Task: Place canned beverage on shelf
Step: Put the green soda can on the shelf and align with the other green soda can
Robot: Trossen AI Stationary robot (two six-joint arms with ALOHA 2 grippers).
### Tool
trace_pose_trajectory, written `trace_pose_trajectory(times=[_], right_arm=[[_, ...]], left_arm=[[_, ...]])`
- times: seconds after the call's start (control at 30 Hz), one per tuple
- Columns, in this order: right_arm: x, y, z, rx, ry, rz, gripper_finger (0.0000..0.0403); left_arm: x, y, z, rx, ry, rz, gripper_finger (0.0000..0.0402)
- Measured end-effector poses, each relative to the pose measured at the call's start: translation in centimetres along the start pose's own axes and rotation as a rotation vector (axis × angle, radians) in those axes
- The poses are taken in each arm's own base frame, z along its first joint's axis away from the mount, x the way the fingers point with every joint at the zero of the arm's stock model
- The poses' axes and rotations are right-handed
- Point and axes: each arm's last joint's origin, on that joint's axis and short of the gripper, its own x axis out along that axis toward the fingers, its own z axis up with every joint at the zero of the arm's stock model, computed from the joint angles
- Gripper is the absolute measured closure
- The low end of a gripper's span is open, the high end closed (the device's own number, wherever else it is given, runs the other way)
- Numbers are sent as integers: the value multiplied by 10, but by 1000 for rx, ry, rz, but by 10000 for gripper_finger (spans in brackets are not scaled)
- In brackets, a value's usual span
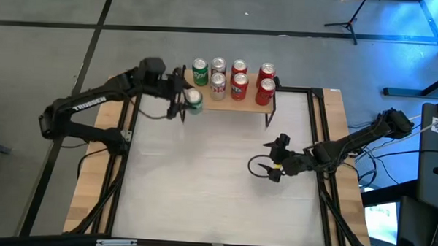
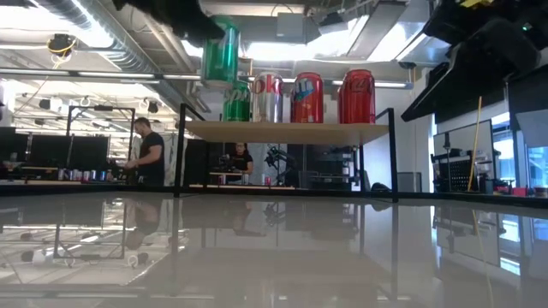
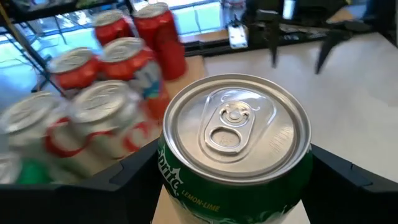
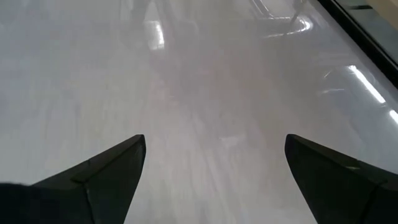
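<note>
Left gripper [image 1: 184, 103]: clamped on the green can [image 1: 194, 100], one finger on each side of its body, as the left wrist view shows.
Green can: held upright in the air, at the front left corner of the shelf [image 1: 241, 102], bottom above the level of the wood top in the low view; not yet set down.
Shelf: small wood top on thin black legs, at the far edge of the table [image 1: 202, 181]; already carrying seven cans [image 1: 233, 78] in two rows, green, silver and red.
Right gripper [image 1: 276, 160]: fingers spread wide, nothing between them, low over the bare table, well apart from the shelf.
Risk, collision: held can and gripper fingers close to the nearest shelf cans; a sideways approach likely to knock the silver or green one over or push it off the back.
Risk, edge: free room seems limited to the front left corner; a can set partly over the rim likely to tip off on release.
Risk, height: too low an approach likely to strike the shelf's edge with the can's bottom.
Open room: front left corner of the shelf looks free; air above and table in front of the shelf unobstructed for a descent from above.
Tight spots: black leg at the shelf's left end, and the neighbouring cans beside the free spot.
</note>
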Motion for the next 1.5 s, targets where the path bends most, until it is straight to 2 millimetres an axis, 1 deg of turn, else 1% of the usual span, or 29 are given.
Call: trace_pose_trajectory(times=[0.13, 0.23, 0.37, 0.53, 0.8, 0.93, 1.23, 1.33, 1.5], right_arm=[[0, 0, 1, 2, -13, -23, 23], [0, -1, 1, 4, -24, -43, 23], [0, 0, 3, 16, -45, -45, 23], [0, 0, 6, 30, -63, -35, 23], [-1, 1, 5, 28, -62, -32, 23], [-1, 1, 5, 27, -60, -28, 23], [-1, 1, 5, 27, -60, -29, 23], [-1, 1, 5, 27, -60, -29, 23], [-1, 1, 5, 27, -60, -29, 23]], left_arm=[[-2, 26, -12, -30, 2, 27, 116], [5, 41, -19, -38, 4, 30, 116], [17, 56, -31, -67, 20, 14, 116], [27, 68, -37, -78, 14, 46, 116], [34, 73, -40, -84, 13, 55, 115], [40, 75, -45, -96, 39, 63, 114], [40, 77, -46, -88, 43, 79, 114], [40, 78, -46, -81, 52, 104, 107], [40, 78, -46, -82, 59, 115, 81]])
